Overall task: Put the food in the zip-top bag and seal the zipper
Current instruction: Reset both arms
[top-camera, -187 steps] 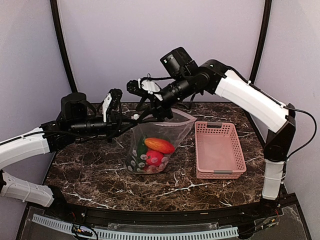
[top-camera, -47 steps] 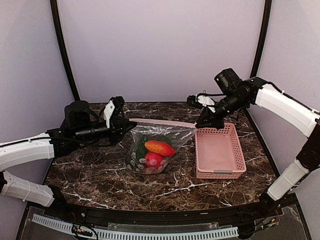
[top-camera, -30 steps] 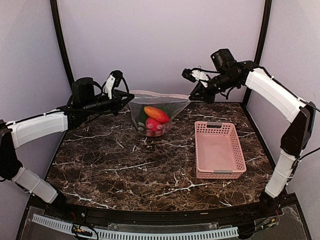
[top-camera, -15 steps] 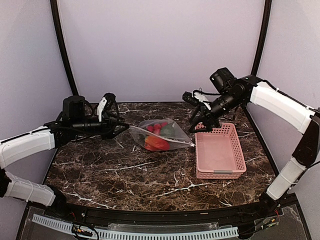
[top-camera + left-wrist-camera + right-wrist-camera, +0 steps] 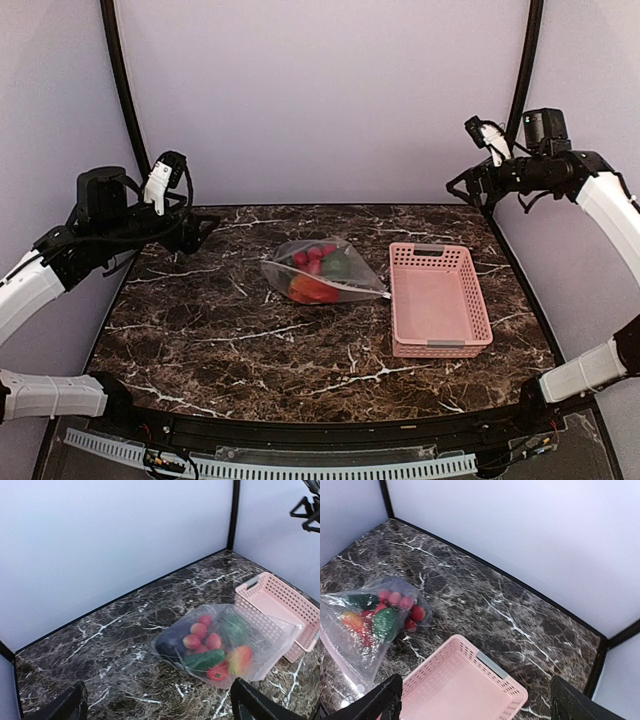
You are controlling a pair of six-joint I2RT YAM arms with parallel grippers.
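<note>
Left gripper (image 5: 203,222) and right gripper (image 5: 463,190) both stand wide open and hold nothing. The zip-top bag (image 5: 340,262), with the food (image 5: 313,287) inside, lies on the table (image 5: 200,330) just beside the pink basket (image 5: 440,300).

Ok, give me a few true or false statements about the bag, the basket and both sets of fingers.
The food is inside the zip-top bag. True.
The pink basket holds a red piece. False: nothing shows in it.
The left fingers grip the bag. False: they are open, off it.
The bag lies on the table beside the basket. True.
The right fingers are shut. False: they are open.
</note>
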